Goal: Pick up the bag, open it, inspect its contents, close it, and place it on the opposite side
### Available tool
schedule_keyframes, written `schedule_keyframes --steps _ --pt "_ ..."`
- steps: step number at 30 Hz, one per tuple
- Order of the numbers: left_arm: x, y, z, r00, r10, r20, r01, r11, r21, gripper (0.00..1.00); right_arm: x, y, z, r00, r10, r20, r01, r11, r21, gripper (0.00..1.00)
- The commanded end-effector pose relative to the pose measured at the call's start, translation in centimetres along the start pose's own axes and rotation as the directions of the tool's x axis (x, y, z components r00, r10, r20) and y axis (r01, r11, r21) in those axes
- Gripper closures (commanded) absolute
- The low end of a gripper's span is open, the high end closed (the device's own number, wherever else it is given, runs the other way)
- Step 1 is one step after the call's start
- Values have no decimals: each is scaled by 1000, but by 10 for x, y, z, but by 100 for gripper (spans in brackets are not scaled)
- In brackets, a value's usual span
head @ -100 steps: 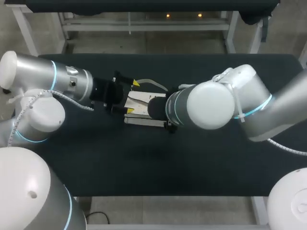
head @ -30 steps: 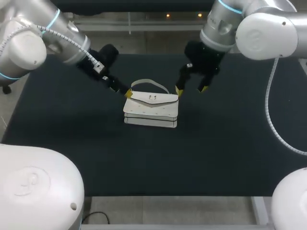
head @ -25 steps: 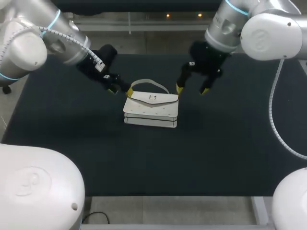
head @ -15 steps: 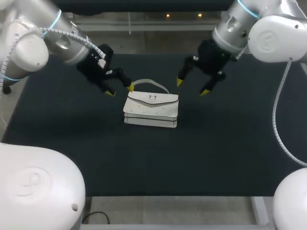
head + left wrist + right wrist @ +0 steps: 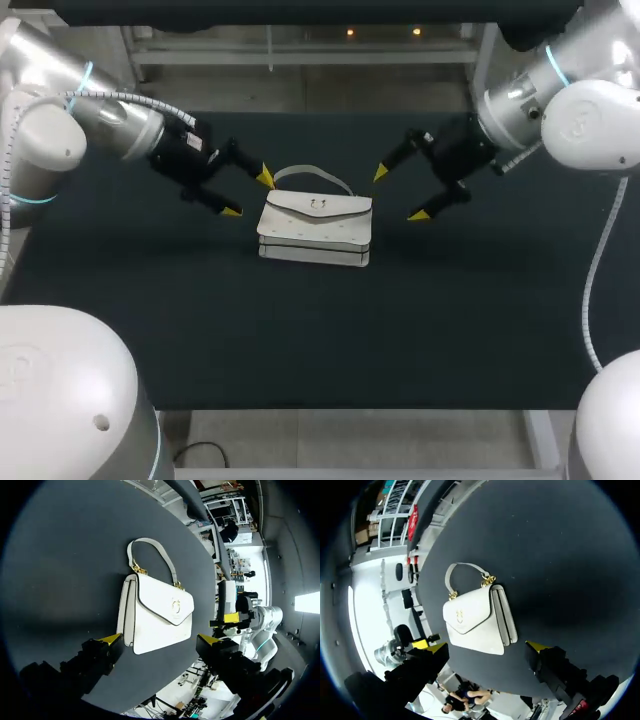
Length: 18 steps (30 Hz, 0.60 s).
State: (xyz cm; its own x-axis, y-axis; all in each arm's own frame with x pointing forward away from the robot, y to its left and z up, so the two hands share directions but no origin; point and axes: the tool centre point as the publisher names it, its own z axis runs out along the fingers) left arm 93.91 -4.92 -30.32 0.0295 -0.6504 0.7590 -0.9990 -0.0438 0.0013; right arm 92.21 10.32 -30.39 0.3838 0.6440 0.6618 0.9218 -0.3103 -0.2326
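Small white flap handbag with a curved handle [image 5: 315, 228] lay closed mid black desk [image 5: 300, 330], left hand [image 5: 248, 195] and right hand [image 5: 400, 193] released either side, untouching; likely best pinched squarely by its handle.

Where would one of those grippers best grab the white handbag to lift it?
Probably the handle: a thin strap arching off the far edge of the handbag, with the table showing through the loop, so it can be pinched from both sides. Come down from above at the arch's middle. The body lies flat and broad, offering little to pinch.
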Motion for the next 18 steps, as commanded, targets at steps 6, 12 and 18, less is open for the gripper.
schedule_keyframes --steps 6,12,18 --pt "-16 -22 24 984 -19 -175 9 998 -56 0 -2 9 20 997 26 -79 -21 998 60 4" --pt "-19 -30 32 976 1 -218 -12 999 -52 0 -1 11 31 997 36 -74 -30 996 79 21" --pt "-17 -34 39 973 11 -230 -24 998 -52 4 -7 17 39 995 52 -80 -43 993 107 27"
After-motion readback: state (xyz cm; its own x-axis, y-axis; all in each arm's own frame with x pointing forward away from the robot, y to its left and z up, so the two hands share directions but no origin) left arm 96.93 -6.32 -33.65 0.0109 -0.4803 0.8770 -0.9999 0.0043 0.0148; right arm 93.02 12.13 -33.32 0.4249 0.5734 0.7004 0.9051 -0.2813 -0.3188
